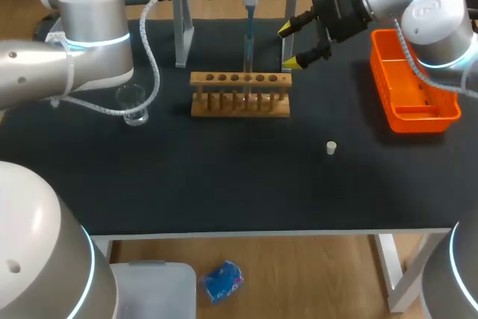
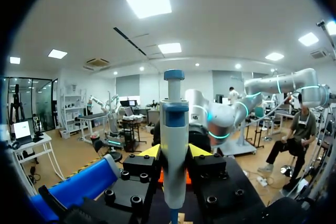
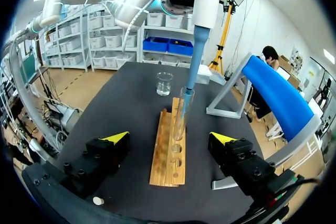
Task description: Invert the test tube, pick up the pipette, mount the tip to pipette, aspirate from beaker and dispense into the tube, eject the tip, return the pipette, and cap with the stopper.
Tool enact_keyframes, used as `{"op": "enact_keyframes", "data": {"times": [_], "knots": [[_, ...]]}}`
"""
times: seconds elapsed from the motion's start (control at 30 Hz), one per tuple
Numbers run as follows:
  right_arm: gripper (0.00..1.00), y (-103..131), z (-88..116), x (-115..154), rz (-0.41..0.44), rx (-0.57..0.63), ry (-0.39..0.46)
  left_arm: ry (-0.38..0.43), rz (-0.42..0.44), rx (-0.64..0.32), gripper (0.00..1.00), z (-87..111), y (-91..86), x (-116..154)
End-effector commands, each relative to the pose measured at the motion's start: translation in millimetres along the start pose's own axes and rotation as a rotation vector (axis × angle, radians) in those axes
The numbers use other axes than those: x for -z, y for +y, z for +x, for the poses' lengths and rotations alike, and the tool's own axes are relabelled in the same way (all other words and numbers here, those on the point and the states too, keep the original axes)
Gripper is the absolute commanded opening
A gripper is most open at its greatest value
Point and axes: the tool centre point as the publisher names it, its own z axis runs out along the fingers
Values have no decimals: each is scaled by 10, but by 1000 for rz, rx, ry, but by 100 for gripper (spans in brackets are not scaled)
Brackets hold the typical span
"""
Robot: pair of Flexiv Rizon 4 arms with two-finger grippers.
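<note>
Left wrist view showed the left gripper [image 2: 174, 153] clamped on the pipette [image 2: 174, 145] body, but not the tube. The head and right wrist views showed the pipette's lower end inside the test tube [image 3: 182, 111] mouth, tube upright in the wooden rack [image 3: 168, 150]. Pipette's long axis ran vertical, plunger up, tip down. Right gripper [image 3: 169, 138] hung near the rack's end, fingers apart, holding nothing. Beaker [image 3: 164, 83] stood beyond the rack; stopper [image 1: 331, 147] lay well apart.

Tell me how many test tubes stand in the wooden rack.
1. The test tube stands near the middle of the wooden rack, pipette tip inside it; no others seem hidden.
</note>
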Motion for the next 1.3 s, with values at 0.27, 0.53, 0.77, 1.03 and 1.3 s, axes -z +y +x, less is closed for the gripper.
{"op": "enact_keyframes", "data": {"times": [0.27, 0.53, 0.77, 1.03, 1.3], "knots": [[100, -3, -3, 4, 1, 0, 2, 1, -8, -5, 0, 19, -121, 23], [100, -3, -3, 4, 1, 0, 2, 2, -10, -11, 0, 23, -202, 36], [100, -3, -3, 4, 1, 0, 2, 4, -8, -24, 0, 29, -336, 55], [100, -3, -3, 4, 1, 0, 2, 2, -25, -44, 0, 44, -513, 69], [100, -3, -3, 4, 1, 0, 2, 4, -28, -70, 0, 102, -743, 42]]}}
